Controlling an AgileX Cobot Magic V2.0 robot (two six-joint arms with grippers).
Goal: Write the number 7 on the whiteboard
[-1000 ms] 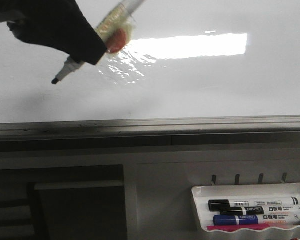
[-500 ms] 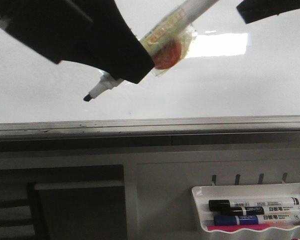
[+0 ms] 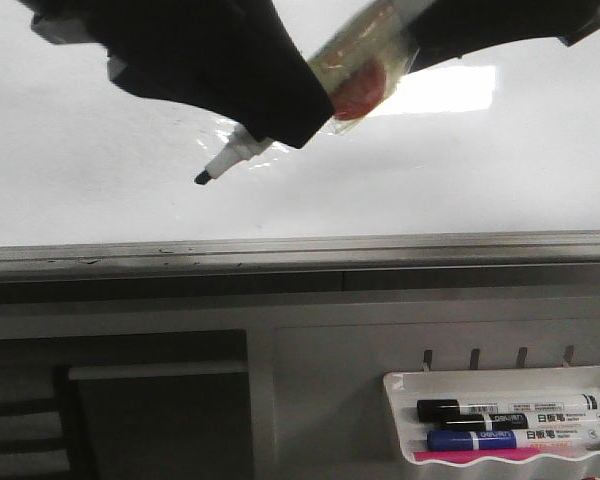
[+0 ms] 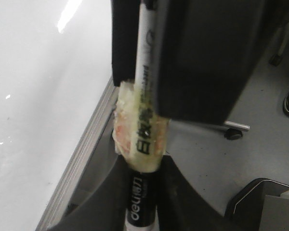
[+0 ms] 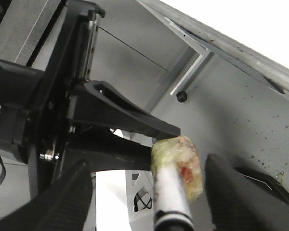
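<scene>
The whiteboard fills the upper front view, with a bright reflection; it also shows in the left wrist view. No number 7 shows on it. My left gripper is shut on a marker with a wad of yellowish tape on its barrel. The marker's black tip points down-left close to the board; contact cannot be told. In the left wrist view the gripper clamps the marker. My right gripper is open, its fingers on either side of the marker's rear end, apart from it.
The board's grey metal edge runs across the front view. A white plastic tray at lower right holds several markers. A dark panel sits at lower left.
My left gripper has carried the marker to the right, the tip ending slightly lower. My right gripper has come in from the upper right and now straddles the marker's rear end.
</scene>
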